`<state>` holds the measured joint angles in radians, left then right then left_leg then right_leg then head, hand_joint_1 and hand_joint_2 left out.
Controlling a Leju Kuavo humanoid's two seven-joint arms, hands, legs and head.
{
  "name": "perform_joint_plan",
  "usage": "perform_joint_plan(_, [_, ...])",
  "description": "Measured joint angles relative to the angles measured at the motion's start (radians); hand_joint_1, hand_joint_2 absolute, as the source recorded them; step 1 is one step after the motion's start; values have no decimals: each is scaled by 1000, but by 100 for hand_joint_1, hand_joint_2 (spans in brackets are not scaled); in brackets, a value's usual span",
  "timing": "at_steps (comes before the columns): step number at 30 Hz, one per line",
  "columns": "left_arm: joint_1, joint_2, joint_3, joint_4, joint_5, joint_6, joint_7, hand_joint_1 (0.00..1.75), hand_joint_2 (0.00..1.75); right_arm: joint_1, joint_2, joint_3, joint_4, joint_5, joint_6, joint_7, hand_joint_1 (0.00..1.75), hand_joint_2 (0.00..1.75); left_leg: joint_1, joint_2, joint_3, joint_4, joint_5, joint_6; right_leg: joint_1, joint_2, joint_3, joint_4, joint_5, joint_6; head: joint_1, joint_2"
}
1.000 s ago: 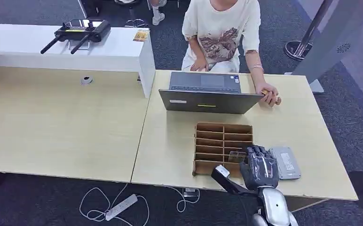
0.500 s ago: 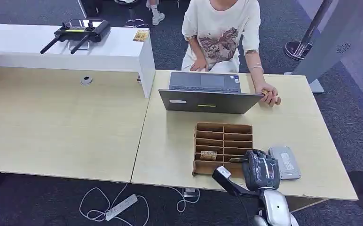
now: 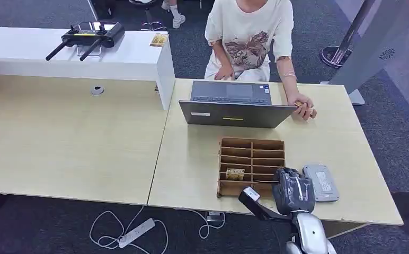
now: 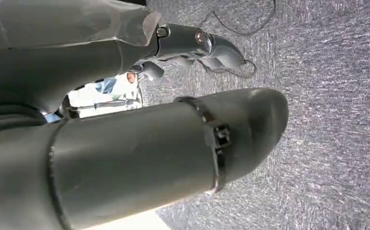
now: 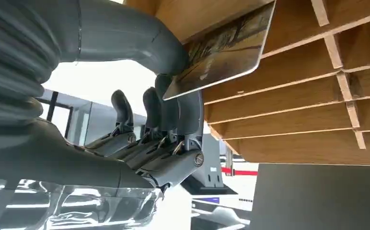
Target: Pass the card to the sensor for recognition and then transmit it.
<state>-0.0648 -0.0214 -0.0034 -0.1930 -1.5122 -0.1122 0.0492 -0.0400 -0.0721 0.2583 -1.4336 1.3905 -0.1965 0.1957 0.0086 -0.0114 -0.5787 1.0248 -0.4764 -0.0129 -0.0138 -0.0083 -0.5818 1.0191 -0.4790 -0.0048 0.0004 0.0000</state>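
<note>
While the right hand [image 3: 293,190] pinches the card [image 5: 226,50] between thumb and fingers, with the remaining fingers curled beneath it, the card sits at the near edge of the rack [image 3: 251,165], partly over a near right-hand slot; the wrist view shows it tilted, one edge against a wooden divider; the sensor [image 3: 321,182] lies flat on the desk [image 3: 192,159] just beside the hand on its right; a second card [image 3: 235,173] rests in a left-hand slot of the rack; beyond the rack stands a laptop [image 3: 234,106], where a person [image 3: 250,37] sits with one hand at its corner; the left hand [image 4: 192,45] hangs over carpet, fingers open and nearly straight with nothing in them. To do the step well, lift the card straight out until it clears the dividers, keep the pinch firm, then carry it sideways and hold it flat, close over the sensor face. Compared with a second ago, the hand has stayed at the near edge of the rack and closed on the card; the second card, then out of sight, is in view.
</note>
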Motion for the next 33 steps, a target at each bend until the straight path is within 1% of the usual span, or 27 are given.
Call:
perform_joint_plan(2, [0,0,-4,0,0,0,-4,0,0,-2,0,0,3,-22,-4,-10,134,175,0,0,0,0,0,0,0,0,0,0,0,0,0,0])
perform_joint_plan(3, [-1,0,-5,0,0,0,-5,0,0,-3,0,0,4,-41,-4,-21,133,175,0,0,0,0,0,0,0,0,0,0,0,0,0,0])
perform_joint_plan(6, [-1,0,-7,0,0,0,-5,0,0,-5,0,-1,4,-107,-3,-64,134,175,0,0,0,0,0,0,0,0,0,0,0,0,0,0])
perform_joint_plan(9, [-2,0,-9,0,0,0,-5,0,0,-6,0,-2,4,-136,-2,-82,136,175,0,0,0,0,0,0,0,0,0,0,0,0,0,0])
perform_joint_plan(13, [-2,0,-10,0,0,-3,-5,0,0,-6,0,-3,4,-141,-1,-89,136,175,0,0,0,0,0,0,0,0,0,0,0,0,0,0])
perform_joint_plan(15, [-2,0,-10,0,0,-3,-5,0,0,-6,0,-3,4,-143,-1,-91,140,175,0,0,0,0,0,0,0,0,0,0,0,0,0,0])
perform_joint_plan(18, [-2,0,-11,0,0,-3,-5,0,0,-7,0,-4,4,-149,-1,-92,138,175,0,0,0,0,0,0,0,0,0,0,0,0,0,0])
perform_joint_plan(22, [-3,0,-11,0,0,-3,-5,0,0,-7,0,-4,4,-153,-1,-93,152,175,0,0,0,0,0,0,0,0,0,0,0,0,0,0])
perform_joint_plan(23, [-3,0,-12,0,0,-3,-5,0,0,-7,0,-4,4,-153,-1,-93,154,175,0,0,0,0,0,0,0,0,0,0,0,0,0,0])
perform_joint_plan(24, [-3,0,-13,0,0,-3,-5,0,0,-7,-1,-4,4,-155,-1,-93,150,175,0,0,0,0,0,0,0,0,0,0,0,0,0,0])
perform_joint_plan(30, [-5,0,-24,0,0,-4,-5,0,0,-6,-1,-4,1,-156,-1,-94,164,175,0,0,0,0,0,0,0,0,0,0,0,0,0,0])
perform_joint_plan(33, [-6,0,-30,0,0,-4,-5,0,0,-6,-1,-4,-2,-156,-1,-94,166,175,0,0,0,0,0,0,0,0,0,0,0,0,0,0])
